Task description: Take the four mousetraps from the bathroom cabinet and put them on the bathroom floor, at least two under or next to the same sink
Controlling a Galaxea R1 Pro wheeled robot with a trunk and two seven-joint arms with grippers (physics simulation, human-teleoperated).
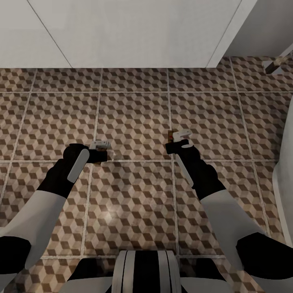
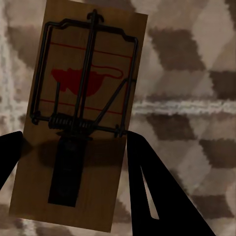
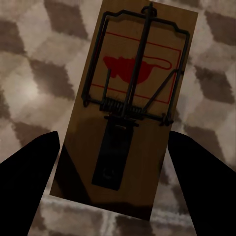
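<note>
Between my fingers, each end effector (left [image 2: 73, 162], right [image 3: 115, 172]) grips a light, stiff mousetrap [image 2: 78, 118] by its long wooden edges, clear of the spring.

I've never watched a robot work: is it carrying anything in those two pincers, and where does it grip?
Each holds a mousetrap by its long side edges: left pincer on one mousetrap, right pincer on another.

Two arms with glossy white forearm shells, black elbows and wrists, a pale grey strip along each wrist; black-and-white striped trunk [image 1: 144, 270] below.
</note>
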